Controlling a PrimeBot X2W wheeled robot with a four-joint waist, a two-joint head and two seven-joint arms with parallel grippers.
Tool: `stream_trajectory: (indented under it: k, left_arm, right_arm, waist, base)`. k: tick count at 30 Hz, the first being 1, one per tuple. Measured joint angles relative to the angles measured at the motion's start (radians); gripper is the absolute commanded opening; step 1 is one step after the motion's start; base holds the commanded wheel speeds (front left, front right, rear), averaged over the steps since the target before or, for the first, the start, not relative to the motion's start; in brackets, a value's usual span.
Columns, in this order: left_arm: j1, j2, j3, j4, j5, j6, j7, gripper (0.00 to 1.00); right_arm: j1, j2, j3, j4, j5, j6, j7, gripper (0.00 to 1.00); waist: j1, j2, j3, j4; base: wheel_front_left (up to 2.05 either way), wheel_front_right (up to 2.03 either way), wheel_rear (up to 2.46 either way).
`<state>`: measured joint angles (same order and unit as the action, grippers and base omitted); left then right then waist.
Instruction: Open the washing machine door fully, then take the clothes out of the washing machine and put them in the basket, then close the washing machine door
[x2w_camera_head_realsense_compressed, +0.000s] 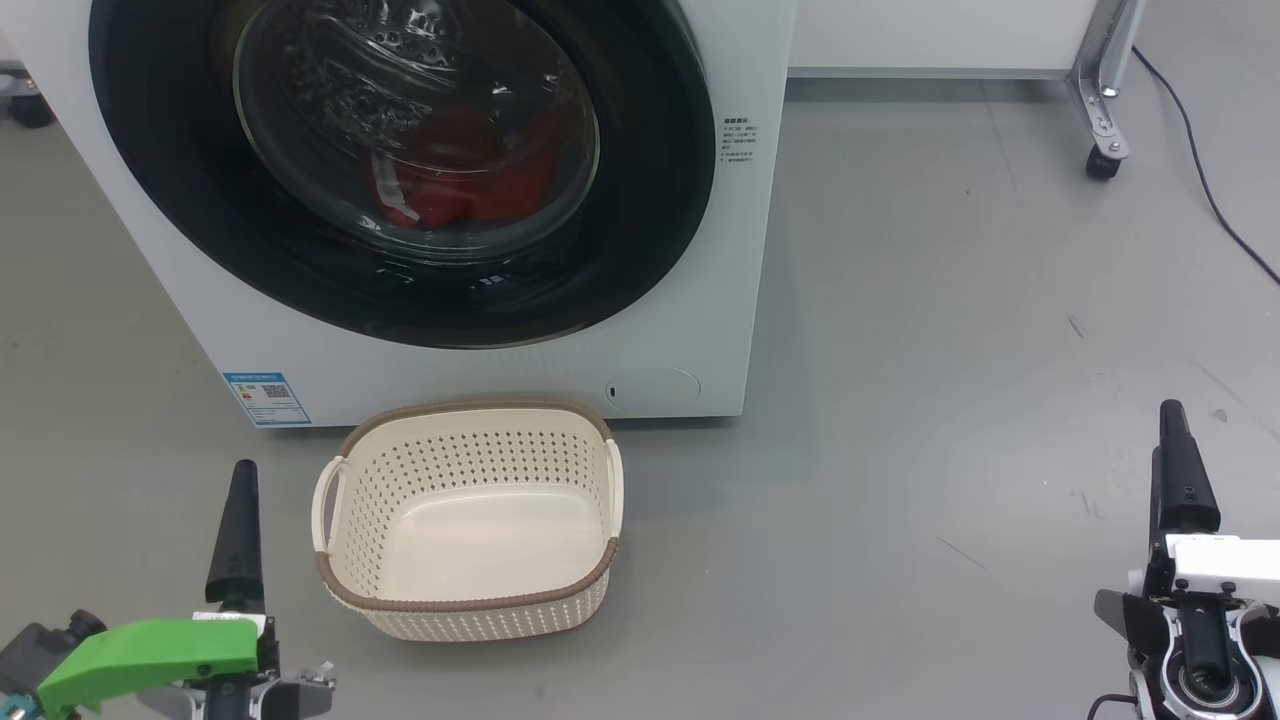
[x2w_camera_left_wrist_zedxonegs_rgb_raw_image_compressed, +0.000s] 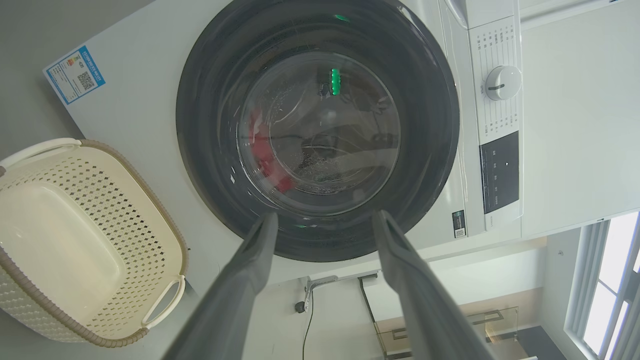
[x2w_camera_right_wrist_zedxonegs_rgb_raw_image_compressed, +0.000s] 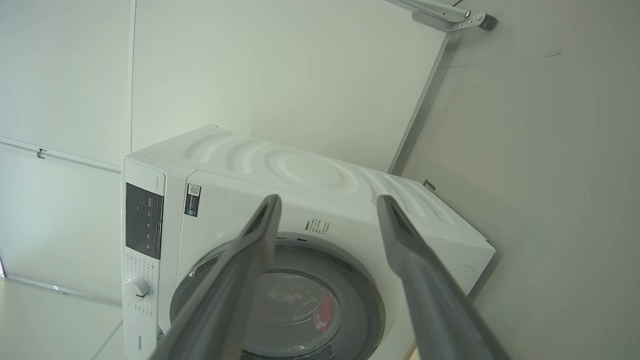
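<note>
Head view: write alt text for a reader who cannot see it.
A white washing machine stands at upper left, its round black door shut, red clothes visible through the glass. An empty cream basket sits on the grey floor just before it. The left gripper and right gripper point up from the lower corners, holding nothing.

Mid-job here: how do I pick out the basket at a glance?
Find the big white washing machine with its round black door. On the grey floor just in front of it, below the door, sits the basket: cream plastic with holed sides, a brown rim and two side handles.
</note>
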<state>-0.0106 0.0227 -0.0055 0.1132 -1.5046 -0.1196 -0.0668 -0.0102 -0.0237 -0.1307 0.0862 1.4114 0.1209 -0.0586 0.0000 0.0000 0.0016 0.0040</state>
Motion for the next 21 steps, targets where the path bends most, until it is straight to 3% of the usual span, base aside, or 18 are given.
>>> stream_trajectory:
  k: [15,21]
  left_arm:
    - [-0.001,0.002,-0.057,-0.057,0.201,0.000,-0.044,1.00]
    - [-0.001,0.004,-0.080,-0.066,0.329,0.000,-0.068,1.00]
  right_arm:
    - [0.001,-0.013,0.017,-0.049,-0.133,0.000,-0.047,1.00]
    - [0.001,-0.022,0.030,-0.067,-0.198,0.000,-0.071,1.00]
  waist:
    - [0.0000,0.0000,0.004,0.001]
    - [0.0000,0.0000,0.008,0.001]
  base:
    - [0.00,0.00,0.00]
    - [0.00,0.00,0.00]
